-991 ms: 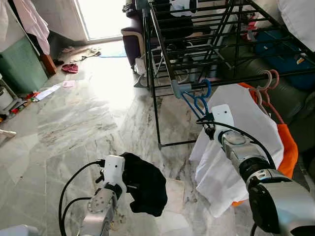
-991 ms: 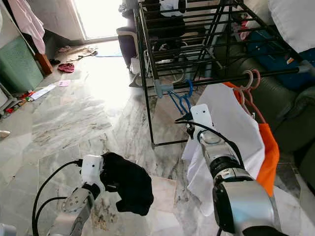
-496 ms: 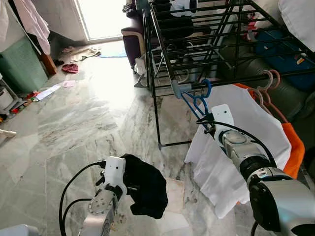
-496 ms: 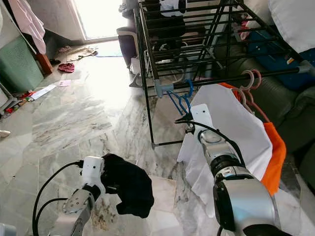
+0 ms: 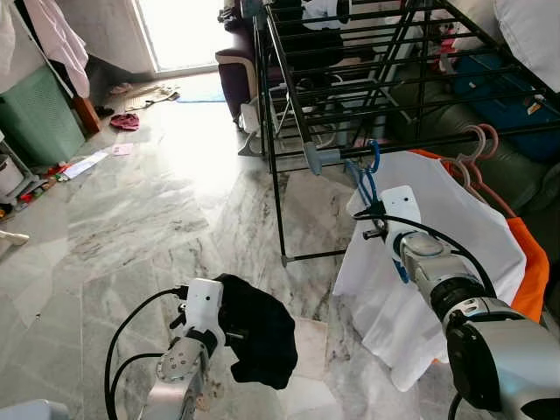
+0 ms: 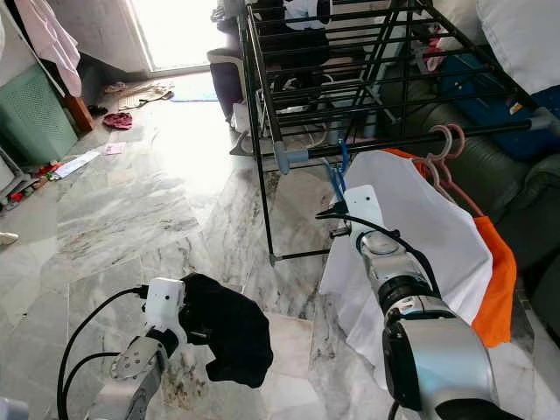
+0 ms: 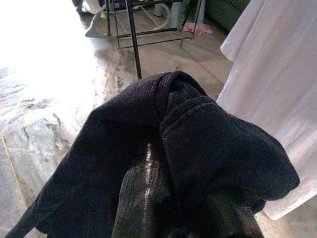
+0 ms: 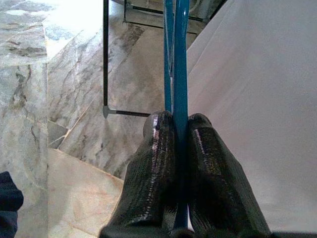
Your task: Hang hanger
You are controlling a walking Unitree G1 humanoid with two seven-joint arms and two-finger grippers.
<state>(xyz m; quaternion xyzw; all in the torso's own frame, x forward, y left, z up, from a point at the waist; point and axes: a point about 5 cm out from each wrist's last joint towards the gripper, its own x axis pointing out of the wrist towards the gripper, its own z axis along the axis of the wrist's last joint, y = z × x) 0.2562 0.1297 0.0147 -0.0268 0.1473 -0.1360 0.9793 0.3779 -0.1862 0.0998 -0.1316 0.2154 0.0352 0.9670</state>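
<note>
Two grippers show in the left eye view: the right gripper (image 5: pixel 374 229) is raised just below the black drying rack (image 5: pixel 350 79), clamped on a blue hanger (image 5: pixel 366 179) whose hook sits at the rack's front rail, a white shirt (image 5: pixel 437 254) draped beside it over an orange garment (image 5: pixel 530 280). The left gripper (image 5: pixel 229 331), low over the marble floor (image 5: pixel 131 219) (well apart from the rack), grips a black cloth (image 5: pixel 262 332).

Left wrist view: fingers (image 7: pixel 143 203) closed on the black cloth.

Right wrist view: fingers (image 8: pixel 153 168) pinched together on the hanger's blue bar, the rack's leg beyond.
</note>
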